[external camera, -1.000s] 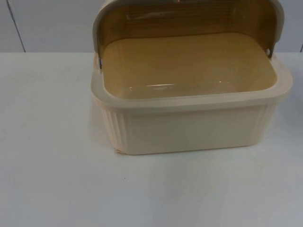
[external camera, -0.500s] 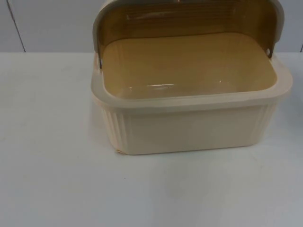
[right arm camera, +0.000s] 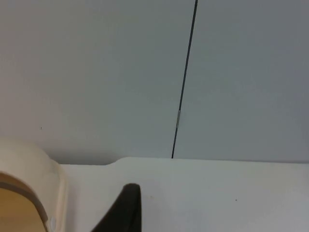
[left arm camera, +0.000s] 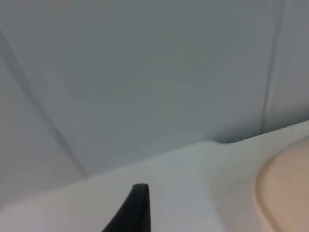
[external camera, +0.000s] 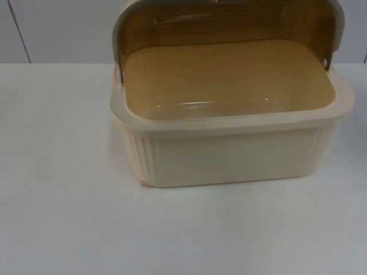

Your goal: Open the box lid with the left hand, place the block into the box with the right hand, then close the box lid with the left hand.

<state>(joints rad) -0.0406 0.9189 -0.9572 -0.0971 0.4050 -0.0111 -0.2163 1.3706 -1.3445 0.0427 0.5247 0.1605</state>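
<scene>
Going from left to right, we first meet the left gripper (left arm camera: 137,208), of which we see one black fingertip above the white table (left arm camera: 193,169), facing the grey partition wall (left arm camera: 145,72), with a pale curved edge of the box (left arm camera: 285,193) just beside it; we cannot tell how far its fingers are parted or whether they hold anything. In the top view the cream box (external camera: 229,157) stands in the middle of the table (external camera: 57,172), its lid (external camera: 229,23) swung up and back against the wall side (the tan interior is bare). Compared with the frames from a second and half a second ago, we find nothing shifted: box and lid sit exactly as before. Further right, the right gripper (right arm camera: 126,208) shows one fingertip over the table, the box's raised lid (right arm camera: 34,183) near it; its opening and hold we likewise cannot tell.
</scene>
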